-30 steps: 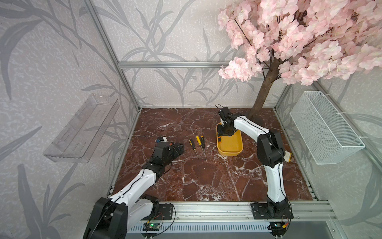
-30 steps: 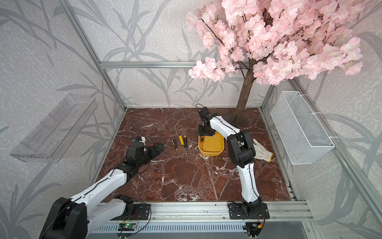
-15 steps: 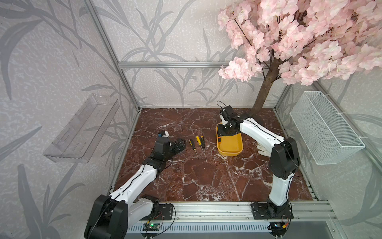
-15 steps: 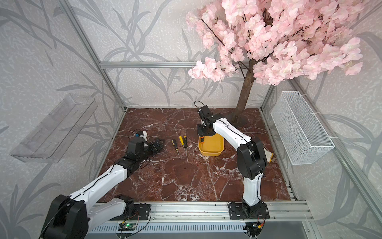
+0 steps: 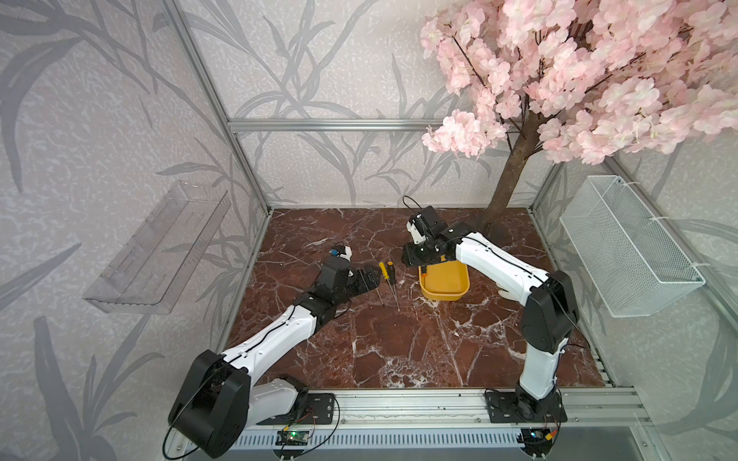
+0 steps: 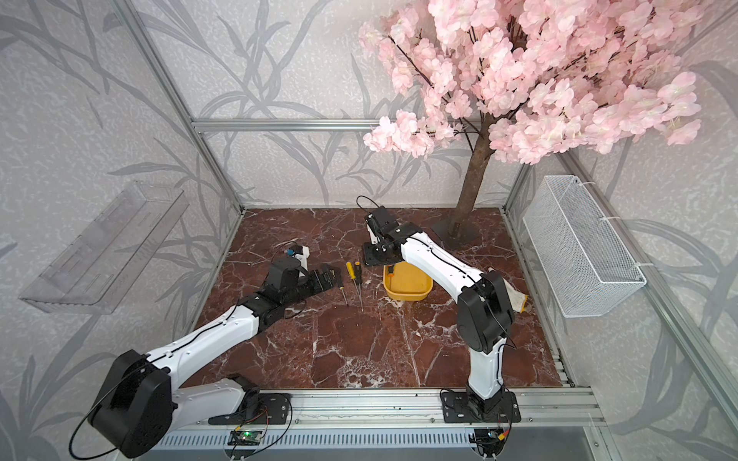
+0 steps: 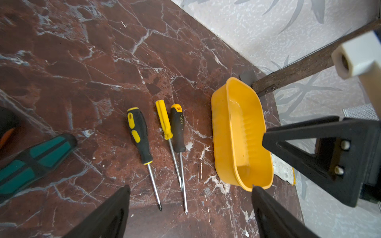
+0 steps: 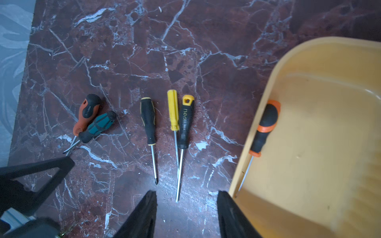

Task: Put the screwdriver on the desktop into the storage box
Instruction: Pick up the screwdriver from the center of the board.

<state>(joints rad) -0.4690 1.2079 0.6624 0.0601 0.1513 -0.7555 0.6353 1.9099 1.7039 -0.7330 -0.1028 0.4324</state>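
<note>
Your left arm [image 5: 275,339] stretches low over the worktop [image 5: 399,343], the left tool [image 5: 370,278] spread wide and empty near the yellow screwdriver [image 5: 383,270] lying there; your right arm [image 5: 499,267] bends above the storage box [image 5: 444,294], the right tool [image 8: 186,192] parted, gripping nothing. An orange-black screwdriver [image 8: 264,125] lies inside the box (along its wall), and a blossom tree [image 5: 579,80] stands behind.
</note>
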